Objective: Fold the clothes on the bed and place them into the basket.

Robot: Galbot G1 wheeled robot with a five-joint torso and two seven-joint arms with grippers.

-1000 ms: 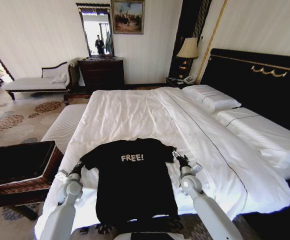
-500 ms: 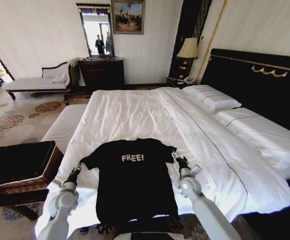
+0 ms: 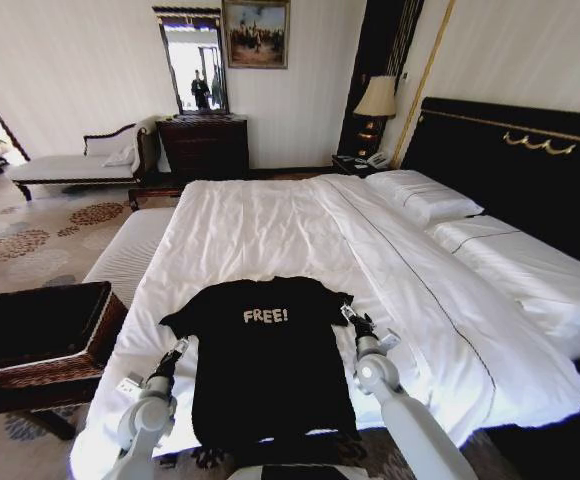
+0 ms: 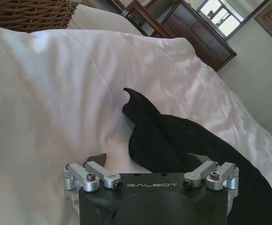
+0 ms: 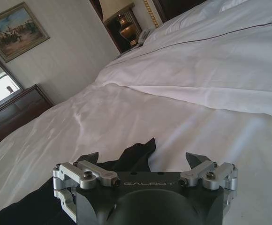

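The clothes are one black T-shirt (image 3: 265,370) with white "FREE!" lettering, spread flat at the near end of the bed (image 3: 270,220), its hem hanging over the front edge. My left gripper (image 3: 175,352) is open just beside the shirt's left side, below the left sleeve (image 4: 173,140). My right gripper (image 3: 352,318) is open at the tip of the right sleeve (image 5: 129,159). Neither holds any cloth. The dark wicker basket (image 3: 35,330) stands on a low dark wooden table left of the bed, and its woven rim (image 4: 28,14) is also in the left wrist view.
A cream striped bench (image 3: 130,250) runs along the bed's left side, just behind the basket. White pillows (image 3: 425,200) and the black headboard (image 3: 510,160) are on the right. A dresser (image 3: 202,145), chaise (image 3: 70,165) and lamp (image 3: 375,100) stand by the far wall.
My left arm has drawn back from the left sleeve toward the bed's near edge and shifted in against the shirt's side. The right arm and the shirt have hardly moved.
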